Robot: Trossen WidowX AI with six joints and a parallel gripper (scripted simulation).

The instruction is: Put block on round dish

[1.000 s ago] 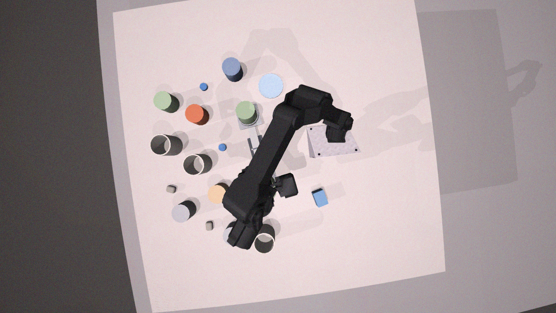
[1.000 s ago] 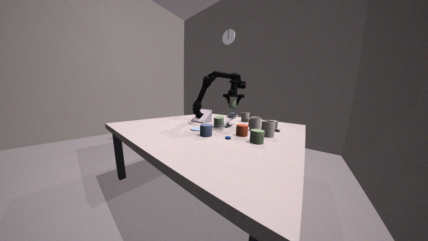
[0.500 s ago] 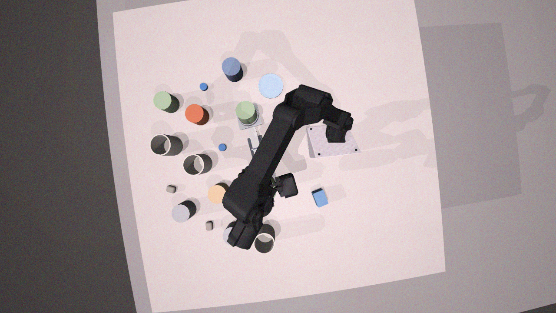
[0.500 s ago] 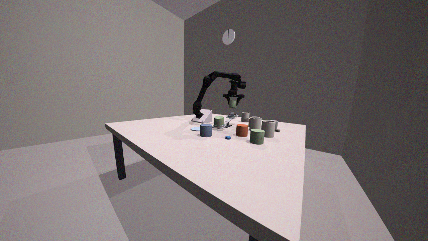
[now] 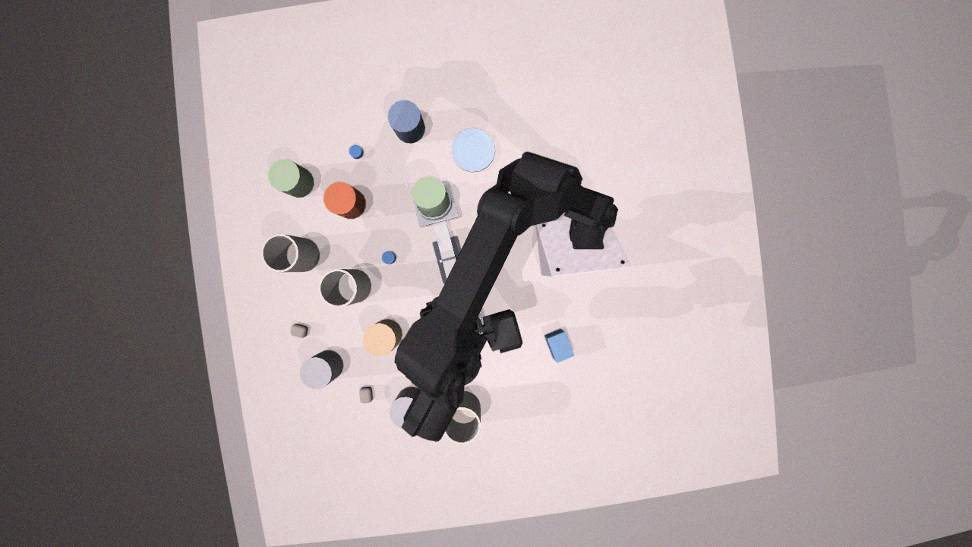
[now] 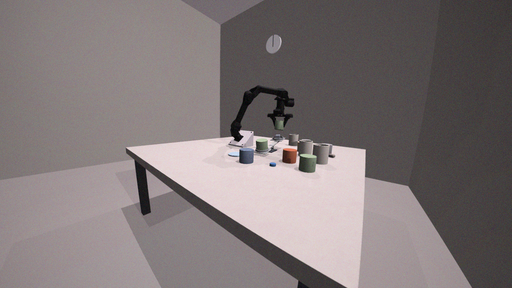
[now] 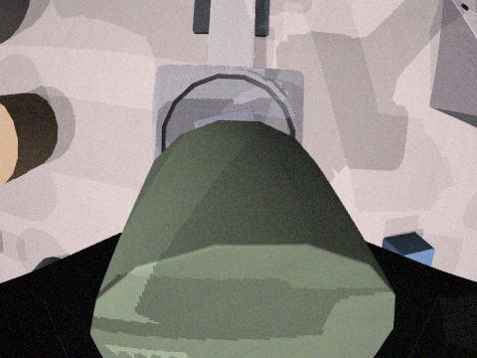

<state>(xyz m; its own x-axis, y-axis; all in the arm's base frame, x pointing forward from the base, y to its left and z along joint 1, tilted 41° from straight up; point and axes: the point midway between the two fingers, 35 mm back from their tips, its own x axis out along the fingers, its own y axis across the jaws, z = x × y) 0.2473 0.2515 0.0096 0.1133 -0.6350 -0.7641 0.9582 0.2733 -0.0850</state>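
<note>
Fingers (image 6: 279, 119) clamped on green cup (image 7: 245, 272), held high above balance pad (image 7: 229, 102) on worktop (image 6: 272, 200).

A blue cylinder (image 5: 405, 120) stood toward the upper middle of the top view, an orange-red one (image 5: 342, 198) and a green one (image 5: 288, 176) at left. Two open grey tubes (image 5: 288, 252) (image 5: 344, 286) stood upright below them — a peach cylinder (image 5: 380, 338) lower still. A blue box (image 5: 559, 345) sat right of centre; a wall clock (image 6: 273, 43) hung above.
</note>
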